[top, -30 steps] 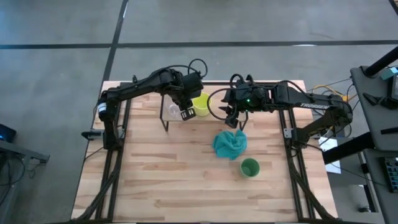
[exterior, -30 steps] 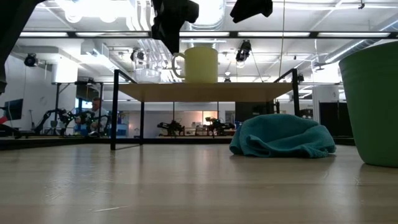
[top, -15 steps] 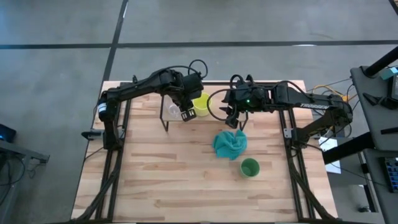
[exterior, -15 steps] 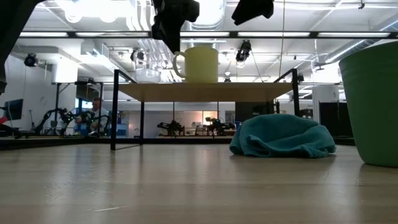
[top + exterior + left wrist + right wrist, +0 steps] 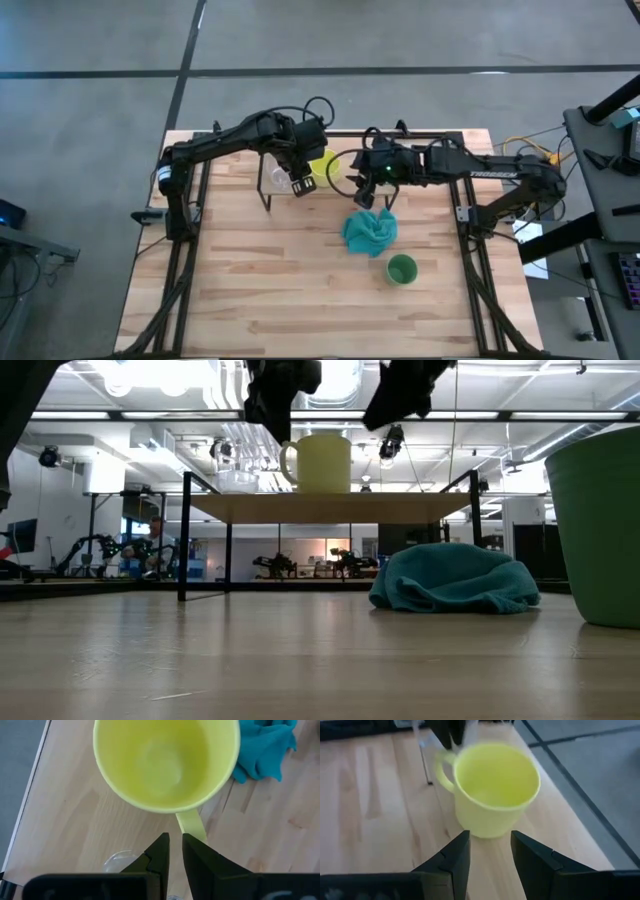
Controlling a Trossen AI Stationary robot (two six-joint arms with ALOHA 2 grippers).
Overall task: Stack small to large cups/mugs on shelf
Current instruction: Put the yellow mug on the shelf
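Observation:
The yellow mug (image 5: 322,165) stands upright on the shelf (image 5: 330,508), its handle (image 5: 191,825) pointing toward my left gripper (image 5: 300,183). That gripper hangs over the handle, its fingers (image 5: 162,851) almost together with only a thin slit between them. The small clear glass cup (image 5: 238,480) stands on the shelf beside the mug. My right gripper (image 5: 362,192) is open, just to the right of the mug (image 5: 495,785) and above shelf height, fingers pointing at it. The green cup (image 5: 401,269) stands on the table near the front right. My left gripper points down at the mug's handle (image 5: 191,825). The handle runs off behind one finger and does not lie in the slit between them. I cannot tell whether the finger touches it.
A crumpled teal cloth (image 5: 370,230) lies on the table in front of the shelf's right end, between the shelf and the green cup (image 5: 600,530). The shelf's thin black legs (image 5: 185,540) stand at its corners. Bare tabletop spreads across the near half.
My right gripper has moved toward the table's left and a little down, closing in on the yellow mug, still open. The mug, the glass and my left gripper have kept still.

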